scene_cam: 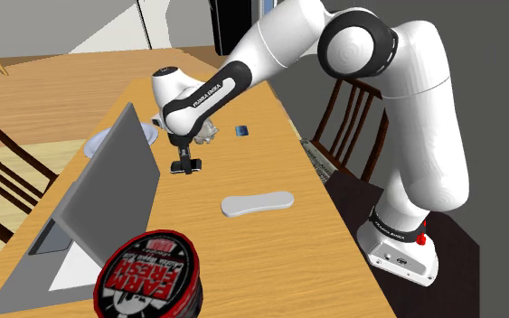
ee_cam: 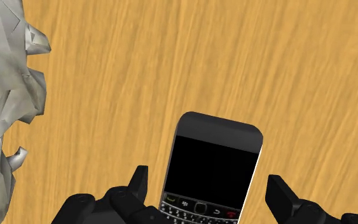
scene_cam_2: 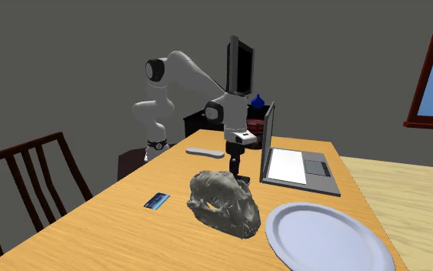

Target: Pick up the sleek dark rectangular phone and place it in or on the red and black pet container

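A dark rectangular phone [ee_cam: 212,165] with a small keypad lies flat on the wooden table [scene_cam: 270,244]. My black gripper [ee_cam: 209,184] is open and straddles the phone's keypad end. A narrow gap shows on each side between the fingers [ee_cam: 139,181] and the phone. In the shoulder view the gripper [scene_cam: 186,166] hangs low over the table beside the laptop, with the phone [scene_cam: 196,163] under it. The red and black round pet container [scene_cam: 150,275], lettered lid facing up, stands at the table's near end in the shoulder view.
An open grey laptop [scene_cam: 108,185] stands close to the gripper. A lumpy grey rock-like object [scene_cam_2: 224,200] sits just beyond the phone. Also on the table are a white plate [scene_cam_2: 322,235], a small blue card [scene_cam_2: 157,201] and a flat white object [scene_cam: 257,203]. Chairs [scene_cam: 352,117] flank the table.
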Controlling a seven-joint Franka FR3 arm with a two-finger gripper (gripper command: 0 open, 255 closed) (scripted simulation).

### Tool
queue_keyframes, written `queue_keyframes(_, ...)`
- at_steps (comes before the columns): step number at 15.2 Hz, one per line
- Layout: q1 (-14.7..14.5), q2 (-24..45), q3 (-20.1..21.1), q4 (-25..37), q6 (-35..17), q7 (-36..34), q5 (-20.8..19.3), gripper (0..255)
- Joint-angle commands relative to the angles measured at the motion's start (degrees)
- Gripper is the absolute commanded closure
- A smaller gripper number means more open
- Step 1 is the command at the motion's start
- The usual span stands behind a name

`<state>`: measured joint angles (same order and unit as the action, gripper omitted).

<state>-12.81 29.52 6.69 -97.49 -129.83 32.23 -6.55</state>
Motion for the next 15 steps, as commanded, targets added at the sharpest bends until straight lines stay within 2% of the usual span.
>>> queue_keyframes(1,0.0,0.3,0.0,-0.2,-0.6,0.0,-0.1,0)
queue_keyframes(7,0.0,0.3,0.0,-0.2,-0.5,0.0,-0.1,0)
queue_keyframes(8,0.0,0.3,0.0,-0.2,-0.5,0.0,-0.1,255)
queue_keyframes(15,0.0,0.3,0.0,-0.2,-0.6,-0.1,-0.1,255)
